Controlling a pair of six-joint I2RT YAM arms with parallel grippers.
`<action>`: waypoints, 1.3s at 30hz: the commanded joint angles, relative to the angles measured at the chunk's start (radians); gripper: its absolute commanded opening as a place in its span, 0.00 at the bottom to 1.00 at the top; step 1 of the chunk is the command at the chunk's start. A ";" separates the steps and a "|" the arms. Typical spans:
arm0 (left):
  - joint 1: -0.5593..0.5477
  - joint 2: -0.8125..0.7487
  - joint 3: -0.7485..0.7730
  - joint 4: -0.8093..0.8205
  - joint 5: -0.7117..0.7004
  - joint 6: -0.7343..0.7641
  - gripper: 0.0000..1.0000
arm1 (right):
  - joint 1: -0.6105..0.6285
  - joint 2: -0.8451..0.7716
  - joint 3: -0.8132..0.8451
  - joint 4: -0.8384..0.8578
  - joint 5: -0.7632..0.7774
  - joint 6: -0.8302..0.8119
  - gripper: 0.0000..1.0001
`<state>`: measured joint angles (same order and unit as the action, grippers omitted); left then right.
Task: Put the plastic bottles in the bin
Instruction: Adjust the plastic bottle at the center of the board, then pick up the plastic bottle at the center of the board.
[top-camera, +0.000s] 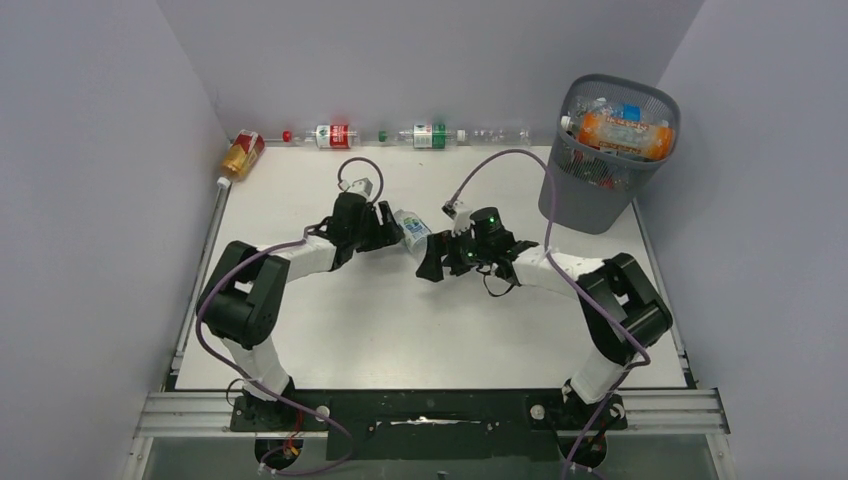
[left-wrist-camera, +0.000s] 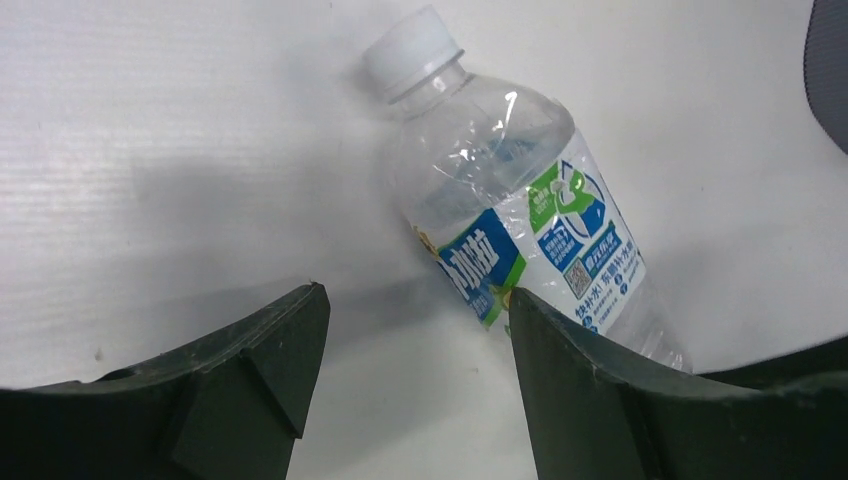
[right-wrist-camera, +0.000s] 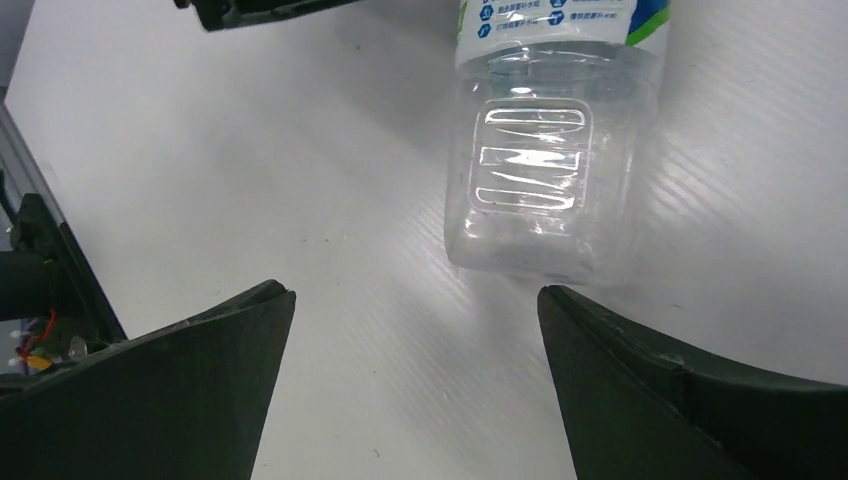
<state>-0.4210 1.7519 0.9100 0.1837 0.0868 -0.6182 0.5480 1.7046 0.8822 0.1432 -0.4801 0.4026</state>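
Though mostly visible, bottle (left-wrist-camera: 520, 225) base behind left fingers (left-wrist-camera: 610, 400).

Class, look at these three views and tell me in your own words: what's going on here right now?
Two robot arms are clearing plastic bottles into the bin. A clear bottle with a blue-green label lies on the table; the left hand beside it and the right hand facing its base, both open, neither gripping it. The bin already holds several bottles; more lie along the back wall.

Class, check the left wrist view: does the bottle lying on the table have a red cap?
No, the bottle lying there has a white cap.
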 joint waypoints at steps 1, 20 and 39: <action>0.022 0.069 0.128 0.046 0.001 0.031 0.66 | -0.002 -0.106 0.048 -0.096 0.185 -0.059 0.98; 0.063 -0.142 0.040 -0.028 0.016 0.040 0.71 | 0.063 0.174 0.507 -0.442 0.491 0.014 0.98; 0.128 -0.202 -0.017 -0.007 0.057 0.037 0.74 | 0.110 0.351 0.709 -0.591 0.589 -0.018 0.98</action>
<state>-0.3012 1.5856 0.9028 0.1242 0.1158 -0.5861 0.6498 2.0167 1.4956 -0.4095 0.0517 0.4053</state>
